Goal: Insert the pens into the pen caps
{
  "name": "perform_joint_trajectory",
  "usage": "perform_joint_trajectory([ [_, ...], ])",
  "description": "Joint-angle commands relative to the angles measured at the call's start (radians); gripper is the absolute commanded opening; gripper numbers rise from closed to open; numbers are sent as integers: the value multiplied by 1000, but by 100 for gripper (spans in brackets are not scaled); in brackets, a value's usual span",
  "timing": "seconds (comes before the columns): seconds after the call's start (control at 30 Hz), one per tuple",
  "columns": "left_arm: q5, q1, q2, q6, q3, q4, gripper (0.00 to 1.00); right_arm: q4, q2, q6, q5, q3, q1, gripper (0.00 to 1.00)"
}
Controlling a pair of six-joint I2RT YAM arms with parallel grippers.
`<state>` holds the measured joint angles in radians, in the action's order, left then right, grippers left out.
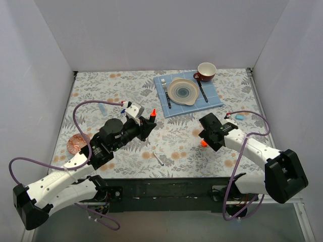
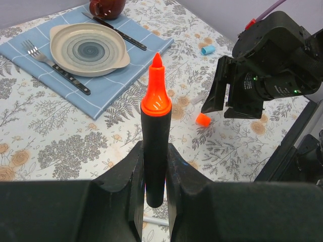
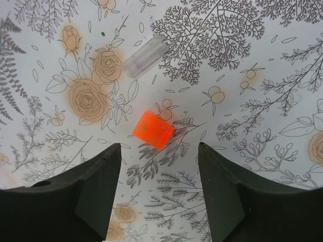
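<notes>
My left gripper (image 1: 148, 122) is shut on the short black marker (image 2: 155, 126), held above the table with its bare orange tip (image 1: 153, 113) pointing away from the gripper. The bright orange cap (image 3: 153, 129) lies on the table just ahead of my open, empty right gripper (image 3: 159, 148); it also shows in the top view (image 1: 204, 143) and the left wrist view (image 2: 203, 119). A clear cap (image 3: 144, 56) lies beyond it. A light-blue cap (image 1: 239, 117) lies at the right. A thin white pen (image 1: 159, 159) lies near the front, and a light-blue pen (image 1: 102, 108) at the left.
A blue placemat (image 1: 214, 96) at the back holds a plate (image 1: 183, 91), fork (image 1: 166, 93) and knife (image 1: 202, 91), with a red cup (image 1: 206, 72) behind. A pinkish round object (image 1: 76, 143) lies at the left edge. White walls enclose the table.
</notes>
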<state>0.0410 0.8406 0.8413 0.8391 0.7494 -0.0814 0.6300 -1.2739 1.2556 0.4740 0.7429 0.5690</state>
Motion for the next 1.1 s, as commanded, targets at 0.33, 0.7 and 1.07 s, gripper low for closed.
perform_joint_trajectory([
  [0.33, -13, 0, -14, -20, 10, -4, 0, 30, -94, 234, 21, 67, -6, 68],
  [0.7, -20, 0, -11, -26, 7, -4, 0, -26, -192, 223, 11, 79, -18, 66],
  [1.07, -4, 0, -27, -32, 7, -3, 0, -485, -180, -546, -174, 1, -17, 26],
])
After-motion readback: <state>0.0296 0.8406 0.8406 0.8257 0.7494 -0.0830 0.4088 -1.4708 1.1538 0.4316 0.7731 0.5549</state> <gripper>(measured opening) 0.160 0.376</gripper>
